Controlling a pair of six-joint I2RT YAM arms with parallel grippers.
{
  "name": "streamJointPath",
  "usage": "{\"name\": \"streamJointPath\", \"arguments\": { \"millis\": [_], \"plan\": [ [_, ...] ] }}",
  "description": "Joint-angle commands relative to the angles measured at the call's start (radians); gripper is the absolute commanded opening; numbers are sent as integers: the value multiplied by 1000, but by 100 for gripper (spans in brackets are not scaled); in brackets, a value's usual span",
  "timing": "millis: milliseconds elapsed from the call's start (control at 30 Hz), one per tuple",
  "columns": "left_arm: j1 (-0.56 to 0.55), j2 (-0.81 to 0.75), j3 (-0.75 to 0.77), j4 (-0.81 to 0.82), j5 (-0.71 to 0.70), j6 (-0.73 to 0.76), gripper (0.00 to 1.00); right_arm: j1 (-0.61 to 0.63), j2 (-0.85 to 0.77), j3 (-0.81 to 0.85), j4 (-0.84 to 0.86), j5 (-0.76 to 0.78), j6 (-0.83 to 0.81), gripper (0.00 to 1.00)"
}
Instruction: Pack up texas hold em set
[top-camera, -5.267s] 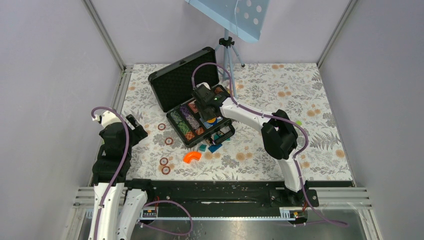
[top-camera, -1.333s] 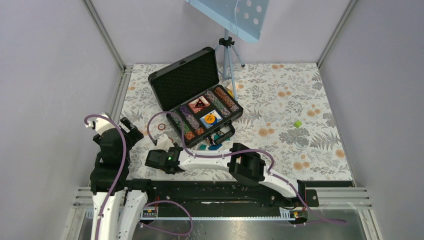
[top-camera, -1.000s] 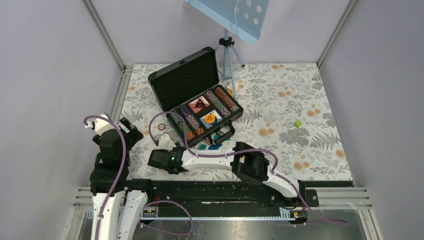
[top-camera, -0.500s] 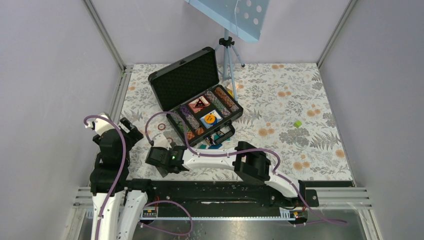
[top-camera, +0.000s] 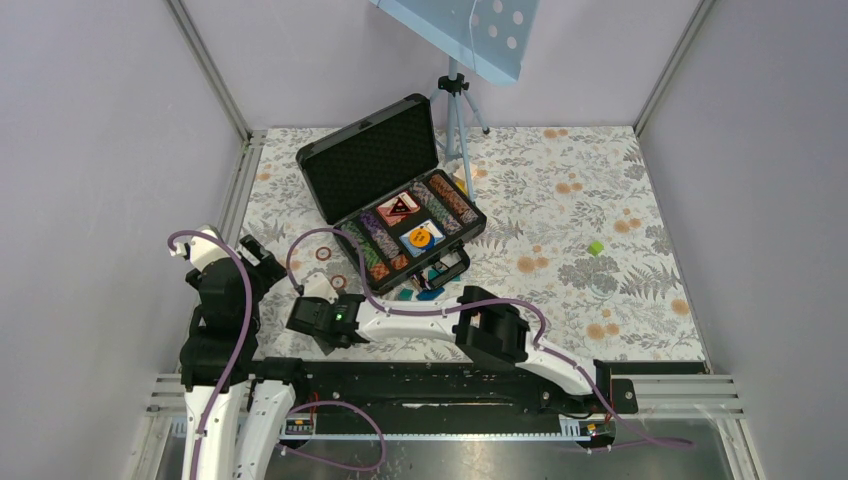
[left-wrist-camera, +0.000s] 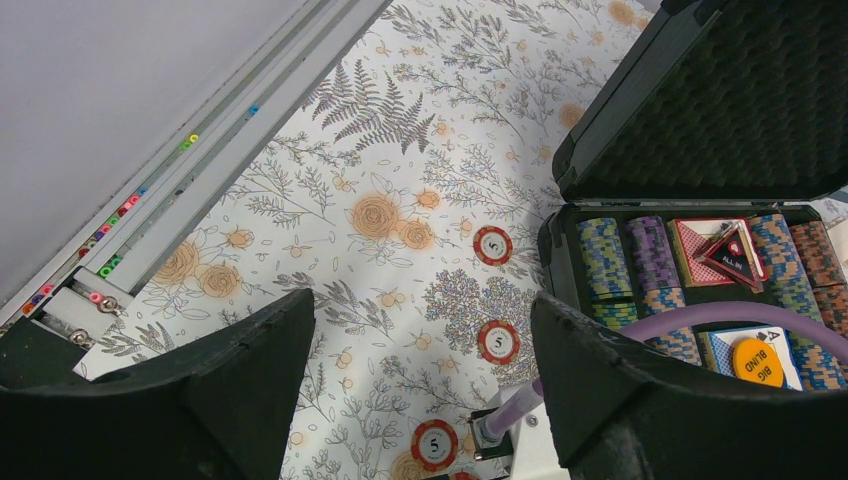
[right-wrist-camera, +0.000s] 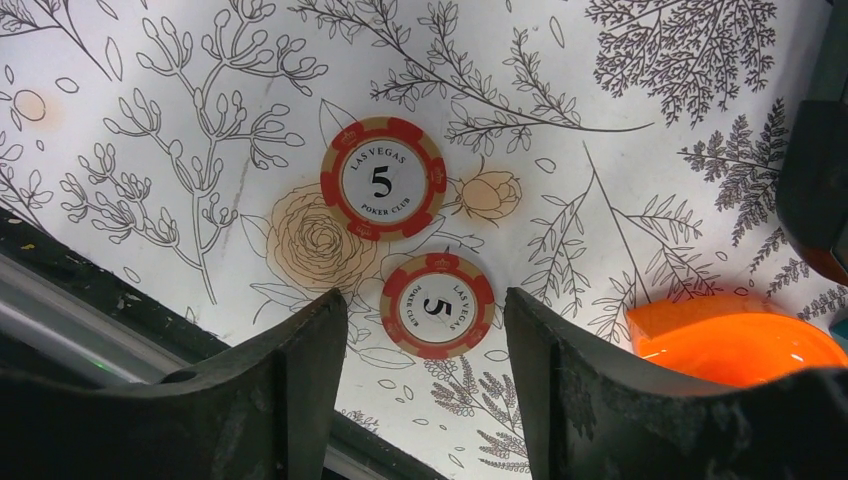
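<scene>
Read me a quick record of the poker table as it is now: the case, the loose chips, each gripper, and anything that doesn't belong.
case: black briefcase, open, lid up, chip rows and card decks inside
loose chips: red, marked 5, flat on the floral cloth outside the case; at least three in the left wrist view
right gripper: open, low over the cloth, fingers either side of the nearer chip, not closed on it
left gripper: open, empty, above the cloth
strays: orange curved piece beside the right gripper; green block far right
</scene>
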Motion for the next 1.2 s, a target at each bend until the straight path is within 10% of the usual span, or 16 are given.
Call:
{"name": "streamJointPath", "arguments": {
  "millis": [0,1167],
  "plan": [
    [-2,-10,5,35,-17,0,79,-5,11,-13,-53,15,20,65],
    [-3,-8,3,36,-16,1,79,-20,-95,-199,79,31,32,50]
  ]
}}
